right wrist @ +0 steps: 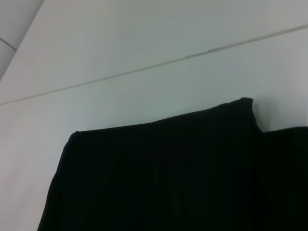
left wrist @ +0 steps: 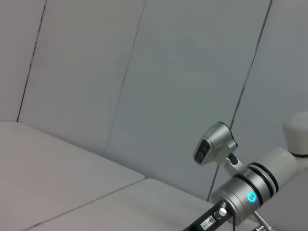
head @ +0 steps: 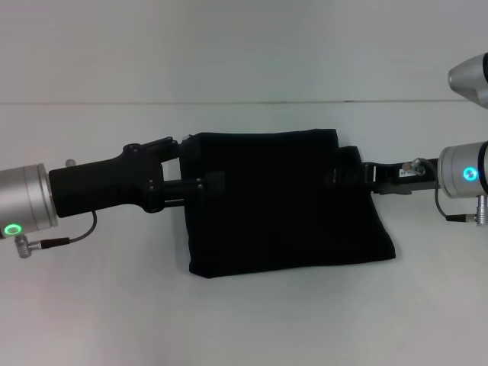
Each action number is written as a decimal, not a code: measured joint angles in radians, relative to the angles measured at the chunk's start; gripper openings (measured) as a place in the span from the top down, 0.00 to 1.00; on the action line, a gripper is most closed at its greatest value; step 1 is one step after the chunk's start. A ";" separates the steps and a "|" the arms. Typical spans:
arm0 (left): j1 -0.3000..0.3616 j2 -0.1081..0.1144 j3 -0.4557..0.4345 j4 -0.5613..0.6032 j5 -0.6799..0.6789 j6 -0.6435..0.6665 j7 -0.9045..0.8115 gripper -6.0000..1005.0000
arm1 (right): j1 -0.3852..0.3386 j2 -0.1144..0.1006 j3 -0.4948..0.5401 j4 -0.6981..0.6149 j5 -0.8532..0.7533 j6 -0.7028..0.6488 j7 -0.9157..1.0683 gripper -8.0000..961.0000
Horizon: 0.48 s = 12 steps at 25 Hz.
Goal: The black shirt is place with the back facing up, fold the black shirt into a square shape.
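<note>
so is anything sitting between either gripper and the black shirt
Nothing visible does. The left gripper is already at the left edge of the black shirt and the right gripper at its right edge, both over the fabric. The white table around the shirt shows no other objects.

Bare white table on every side of the black shirt: a broad open strip along the near edge, a narrower one behind the far hem up to the seam line. No loose items anywhere on the surface. Blocked on the left side of the cloth by the left gripper, reaching in over the hem. Blocked on the right side by the right gripper, black on black, so finger spread hard to make out. Open above the middle of the fabric between the two. Farther off, plain grey wall panels.
</note>
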 joint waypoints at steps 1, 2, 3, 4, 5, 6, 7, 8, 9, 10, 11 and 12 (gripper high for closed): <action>0.000 0.000 0.000 0.000 0.000 -0.001 0.000 0.12 | 0.000 0.003 -0.001 0.001 0.000 0.004 -0.002 0.08; 0.000 0.000 0.000 -0.001 0.000 -0.002 0.000 0.12 | 0.000 0.004 -0.001 0.004 0.000 0.008 -0.003 0.08; 0.000 0.000 0.000 -0.003 0.000 -0.003 0.000 0.12 | 0.000 0.005 -0.003 0.008 0.000 0.015 -0.005 0.08; -0.001 0.000 0.001 -0.007 0.000 -0.004 0.000 0.12 | 0.000 0.008 -0.005 0.014 0.000 0.024 -0.006 0.08; -0.001 0.000 0.001 -0.009 0.000 -0.007 0.000 0.12 | 0.001 0.011 -0.008 0.018 0.000 0.033 -0.006 0.08; -0.001 0.000 0.001 -0.011 0.000 -0.010 0.000 0.12 | 0.002 0.013 -0.011 0.022 0.000 0.040 -0.007 0.10; -0.002 0.000 0.001 -0.012 0.000 -0.014 0.000 0.12 | 0.003 0.017 -0.014 0.024 0.000 0.048 -0.007 0.12; -0.002 0.000 0.001 -0.012 0.000 -0.017 0.000 0.12 | 0.004 0.021 -0.017 0.025 0.000 0.052 -0.007 0.13; -0.002 0.000 0.001 -0.012 0.000 -0.020 -0.001 0.12 | 0.005 0.024 -0.019 0.025 0.000 0.056 -0.007 0.15; -0.002 0.000 0.001 -0.012 0.000 -0.024 -0.001 0.12 | 0.006 0.028 -0.020 0.025 0.000 0.061 -0.007 0.18; -0.002 0.000 0.001 -0.012 0.000 -0.027 -0.002 0.12 | 0.007 0.030 -0.021 0.025 0.000 0.068 -0.006 0.20; -0.002 0.000 0.001 -0.012 0.000 -0.028 -0.002 0.12 | 0.008 0.033 -0.021 0.025 0.000 0.074 -0.005 0.22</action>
